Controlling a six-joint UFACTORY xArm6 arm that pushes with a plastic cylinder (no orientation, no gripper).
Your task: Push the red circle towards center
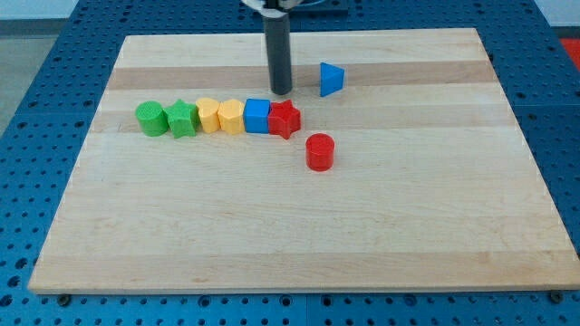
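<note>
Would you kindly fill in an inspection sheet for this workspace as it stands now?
Surface: wooden board, flat, unmarked.
Job's things: red circle stands alone, below-right of the row.
Clutter: row touching from the view's left: green circle, green star, yellow heart, yellow hexagon, blue square, red star; blue triangle apart.
Grippers: none; my tip just behind the blue square and red star, not touching.
Cables: nothing seen.
Surroundings: blue perforated table.

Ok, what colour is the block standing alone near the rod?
Blue, shown in the camera view, right of my tip.
</note>
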